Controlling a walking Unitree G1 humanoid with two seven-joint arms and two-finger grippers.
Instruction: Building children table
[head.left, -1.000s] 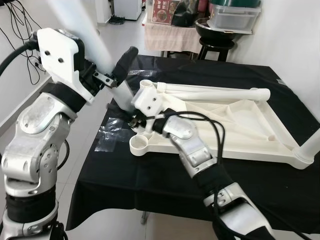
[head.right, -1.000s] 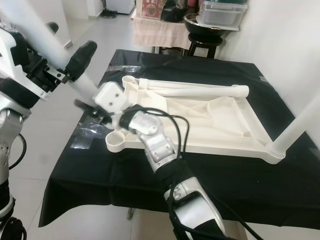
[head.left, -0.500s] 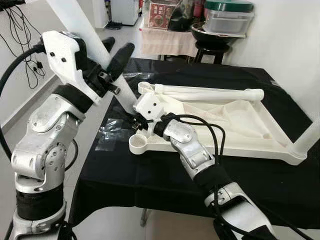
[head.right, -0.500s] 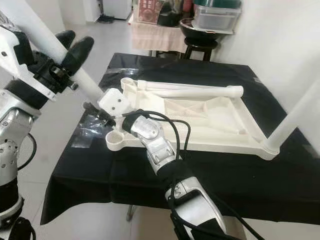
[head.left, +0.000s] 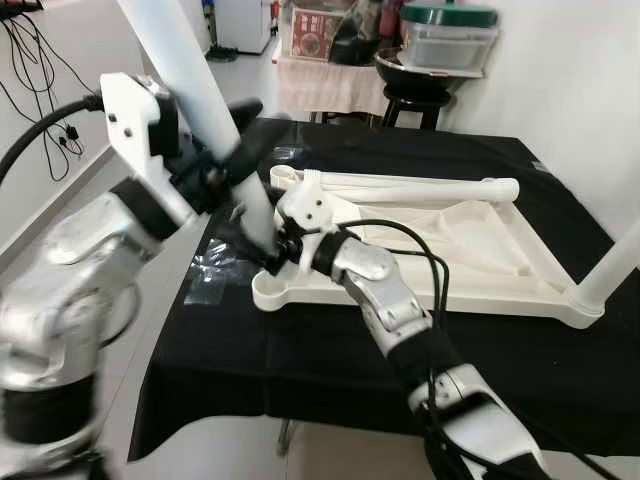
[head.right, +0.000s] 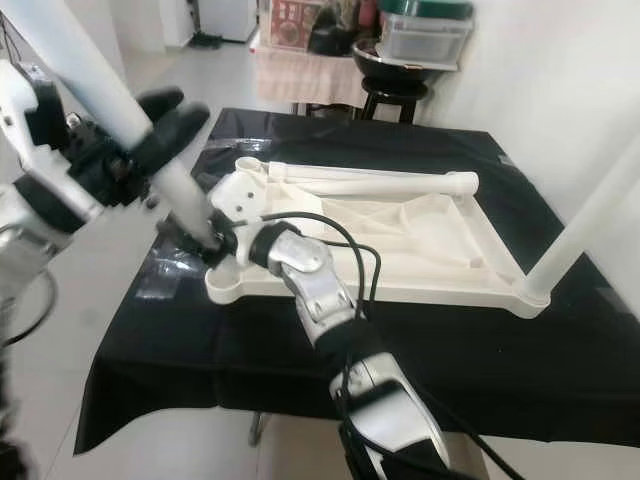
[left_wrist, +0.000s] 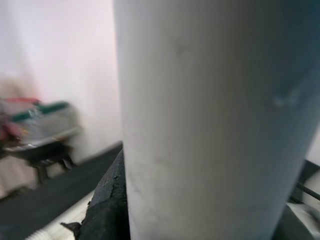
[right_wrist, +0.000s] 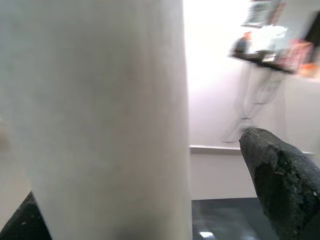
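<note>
I have the left gripper (head.left: 235, 165) clamped around a white table leg (head.left: 205, 105), upper left of the frame, slanting down toward the empty corner socket (head.left: 272, 291) of the upturned white tabletop (head.left: 470, 240) on the black cloth (head.left: 300, 350). The right gripper (head.left: 268, 248) is open around the leg's lower end at centre left. To seat it well, I judge I should bring the leg upright over the socket, then press straight down. No readable writing; the red box (head.left: 315, 30) at top is too blurred.
</note>
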